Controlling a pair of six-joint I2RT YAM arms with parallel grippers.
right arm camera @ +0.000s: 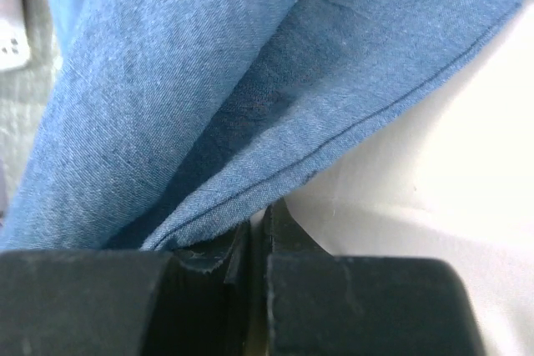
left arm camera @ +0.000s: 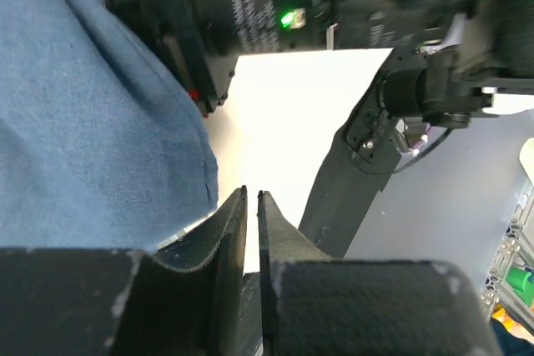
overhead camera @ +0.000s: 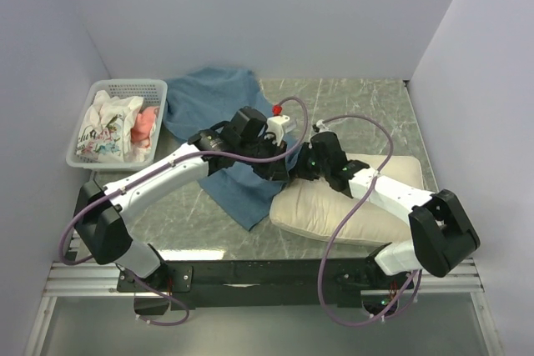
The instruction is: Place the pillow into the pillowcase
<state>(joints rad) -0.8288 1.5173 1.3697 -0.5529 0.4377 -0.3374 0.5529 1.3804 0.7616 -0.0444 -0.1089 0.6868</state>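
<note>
1. The pillow (overhead camera: pixel 334 206) lay flat on the table (overhead camera: pixel 367 114) with its plain face up. As far as the overhead view showed, it was not yet inside anything.
2. The pillowcase (overhead camera: pixel 209 102) sprawled wrinkled from the pillow's left end toward the far left. Its near hem rested against that end, probably so the mouth could be drawn over the corner.
3. The right gripper (right arm camera: pixel 259 221) was clamped tight, with the pillowcase hem apparently pinched at its tips just above the pillow. This looked like a way of holding one lip of the opening up.
4. The left gripper (left arm camera: pixel 252 196) had its jaws almost together with only a slit between them, and nothing showed in that slit. Blue cloth hung just beside one finger above the pillow, so I judged it to be hunting for the other lip.
5. Both arms reached forward and inward and met over the pillow's left end. The right forearm stretched along above the pillow, and the left came in from the pillow's left side.
</note>
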